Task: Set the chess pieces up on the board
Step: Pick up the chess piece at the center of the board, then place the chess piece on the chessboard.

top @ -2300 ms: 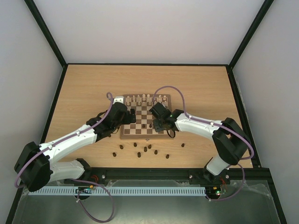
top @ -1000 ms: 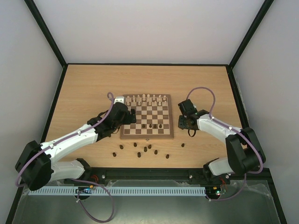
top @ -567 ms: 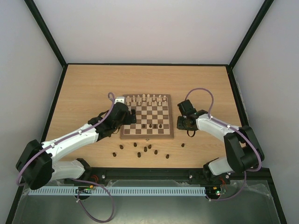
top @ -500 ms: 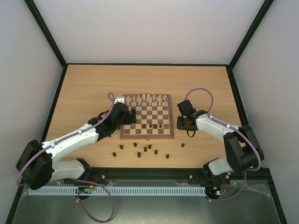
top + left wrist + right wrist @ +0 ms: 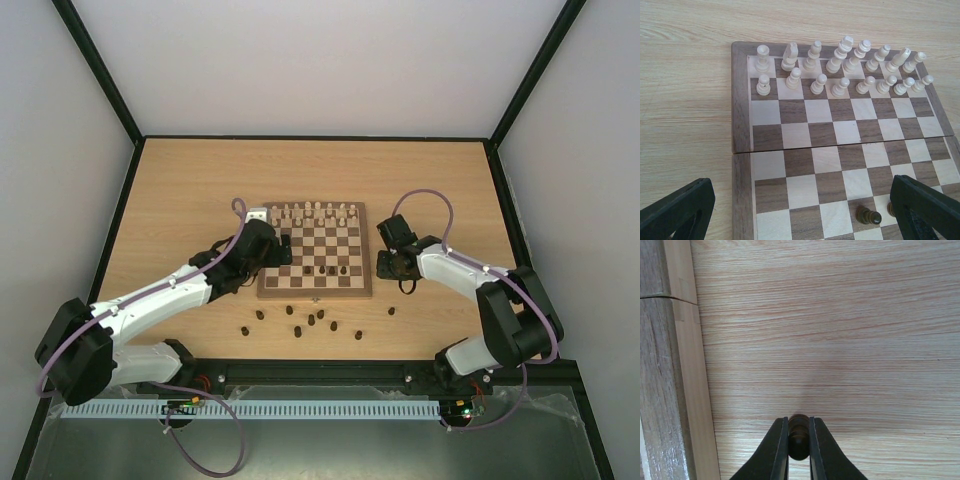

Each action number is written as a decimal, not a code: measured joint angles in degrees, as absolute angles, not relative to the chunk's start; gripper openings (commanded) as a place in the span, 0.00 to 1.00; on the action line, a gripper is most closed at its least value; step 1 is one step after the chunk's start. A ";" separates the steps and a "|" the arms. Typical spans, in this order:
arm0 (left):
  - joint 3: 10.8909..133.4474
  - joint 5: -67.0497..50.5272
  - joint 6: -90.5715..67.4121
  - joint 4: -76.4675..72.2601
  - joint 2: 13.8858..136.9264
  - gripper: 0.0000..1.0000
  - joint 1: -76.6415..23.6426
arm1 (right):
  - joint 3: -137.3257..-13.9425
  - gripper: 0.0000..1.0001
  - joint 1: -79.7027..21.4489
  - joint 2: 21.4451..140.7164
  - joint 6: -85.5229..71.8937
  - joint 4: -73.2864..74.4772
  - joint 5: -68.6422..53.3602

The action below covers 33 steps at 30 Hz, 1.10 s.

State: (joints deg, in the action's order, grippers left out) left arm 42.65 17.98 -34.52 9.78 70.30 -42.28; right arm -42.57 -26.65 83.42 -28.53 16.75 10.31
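Shows from above a square checkered board (image 5: pixel 315 293) in the middle of a pale wooden table (image 5: pixel 180 200), with cream-white pieces (image 5: pixel 310 212) filling its two far rows. Shows four dark brown pieces (image 5: pixel 326 270) standing side by side in a near row of the board, and a scatter of loose dark pieces (image 5: pixel 311 321) lying on the table just in front of its near edge. Places the right gripper (image 5: pixel 385 268) just off the board's right edge, low over bare wood. Shows its jaws, seen from its wrist, pinched tight on one dark chess piece (image 5: pixel 798 440), with the board's side (image 5: pixel 660 365) at the left; cannot tell whether the piece touches the table. Places the left gripper (image 5: pixel 280 250) above the middle of the board's left side, spread fully wide and holding nothing. Shows its two black fingers (image 5: pixel 677 210) framing the squares, with one dark pawn (image 5: pixel 868 216) near the right-hand finger.
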 measured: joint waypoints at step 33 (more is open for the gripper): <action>42.65 18.04 -34.52 9.76 70.91 0.99 -42.09 | -52.31 0.07 -41.41 87.26 -27.35 18.17 14.31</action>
State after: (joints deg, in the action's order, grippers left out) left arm 42.65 18.04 -34.52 9.76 70.91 -42.09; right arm -52.31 -41.41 87.26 -27.35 18.17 14.31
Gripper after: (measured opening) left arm 0.990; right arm 0.075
